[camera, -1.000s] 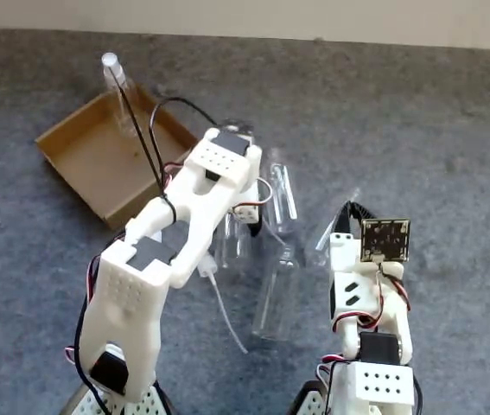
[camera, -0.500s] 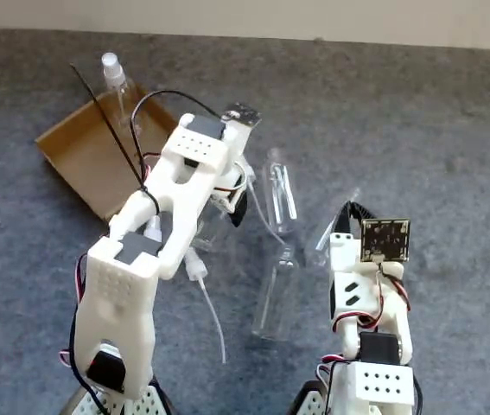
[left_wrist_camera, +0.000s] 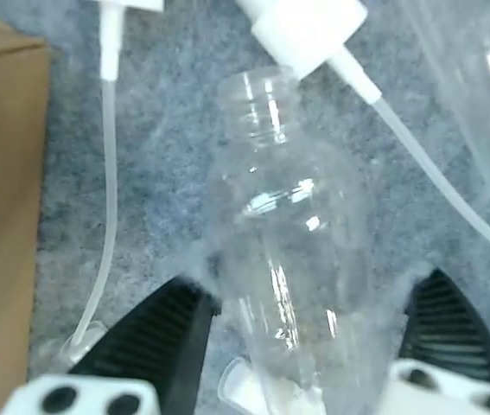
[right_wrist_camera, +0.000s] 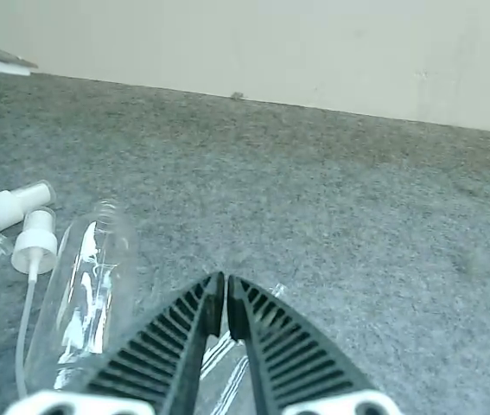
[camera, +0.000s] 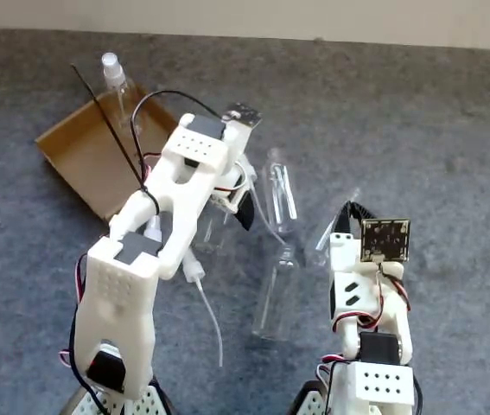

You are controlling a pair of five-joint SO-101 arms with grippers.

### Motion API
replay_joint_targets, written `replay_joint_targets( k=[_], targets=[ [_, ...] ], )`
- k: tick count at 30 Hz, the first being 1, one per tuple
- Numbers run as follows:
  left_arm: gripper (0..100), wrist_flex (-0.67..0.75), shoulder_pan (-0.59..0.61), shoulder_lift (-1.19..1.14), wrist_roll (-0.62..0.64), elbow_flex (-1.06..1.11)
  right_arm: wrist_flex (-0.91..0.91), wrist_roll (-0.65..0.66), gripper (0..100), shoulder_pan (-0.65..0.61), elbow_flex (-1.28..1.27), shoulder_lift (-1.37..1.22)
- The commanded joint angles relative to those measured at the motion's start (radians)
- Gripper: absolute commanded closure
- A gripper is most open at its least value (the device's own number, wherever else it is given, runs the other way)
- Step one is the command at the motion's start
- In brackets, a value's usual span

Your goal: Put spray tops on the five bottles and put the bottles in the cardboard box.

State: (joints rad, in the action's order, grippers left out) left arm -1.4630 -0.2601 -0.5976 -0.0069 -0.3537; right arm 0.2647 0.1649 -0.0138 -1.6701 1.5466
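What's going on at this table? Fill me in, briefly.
The left gripper is open and straddles an uncapped clear bottle lying on the grey carpet beside the cardboard box. The right gripper is shut on nothing and hangs above the carpet. One capped bottle stands at the box's far corner. Three more bare bottles and loose spray tops lie nearby.
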Motion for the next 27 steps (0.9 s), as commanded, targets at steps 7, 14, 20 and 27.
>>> replay_joint_targets(
  k=[7, 14, 20, 27],
  targets=[
    [69, 0.098, 0.01, 0.039, 0.155, 0.036, -0.027, 0.012, 99.3, 0.012, -0.127, 0.01],
    [79, 0.14, 0.015, 0.039, 0.157, 0.073, -0.027, 0.012, 99.3, 0.012, -0.127, 0.01],
    [94, 0.137, 0.012, 0.041, 0.157, 0.079, -0.027, 0.012, 99.3, 0.012, -0.127, 0.01],
    [95, 0.137, 0.008, 0.053, 0.158, 0.059, -0.027, 0.012, 99.3, 0.012, -0.127, 0.01]
  ],
)
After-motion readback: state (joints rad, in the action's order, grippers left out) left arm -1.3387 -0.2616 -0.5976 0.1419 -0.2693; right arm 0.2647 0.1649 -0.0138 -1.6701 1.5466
